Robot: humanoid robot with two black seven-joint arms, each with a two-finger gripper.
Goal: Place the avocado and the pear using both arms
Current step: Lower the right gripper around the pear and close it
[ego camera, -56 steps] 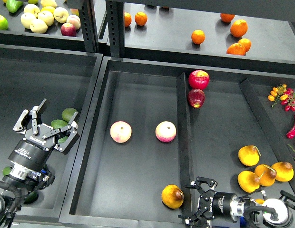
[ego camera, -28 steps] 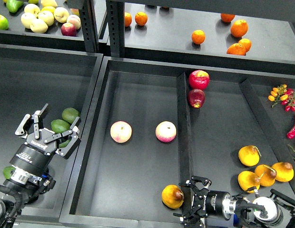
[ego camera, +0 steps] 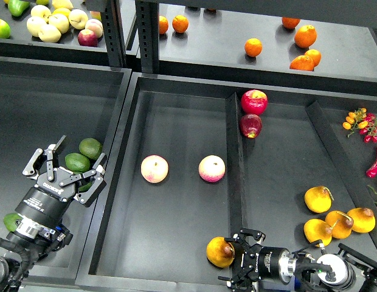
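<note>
Dark green and smooth-skinned, the avocado [ego camera: 77, 162] is seen in the left-hand bin [ego camera: 30, 91], lying with a second one [ego camera: 90, 148] just behind it and apparently a third partly hidden by the gripper. The left gripper [ego camera: 68, 172] is held beside them with its fingers spread wide and nothing between them. Matte black tray walls divide the scene. Two pale pink-yellow round fruits [ego camera: 154, 168] are left apart on the floor of the middle tray [ego camera: 176, 103].

At the tray's lower right corner, against the central divider [ego camera: 235, 182], the orange-yellow pear [ego camera: 219, 252] with its brownish blotch is found. The right gripper [ego camera: 236, 265] is brought in low from the right, its open fingers reaching across the divider to bracket the fruit's side; whether contact is made cannot be told. That sideways approach appears dictated by the wall behind the pear. Two glossy red apples [ego camera: 253, 101] and a cluster of yellow pears [ego camera: 318, 199] are seen in the right compartment.
</note>
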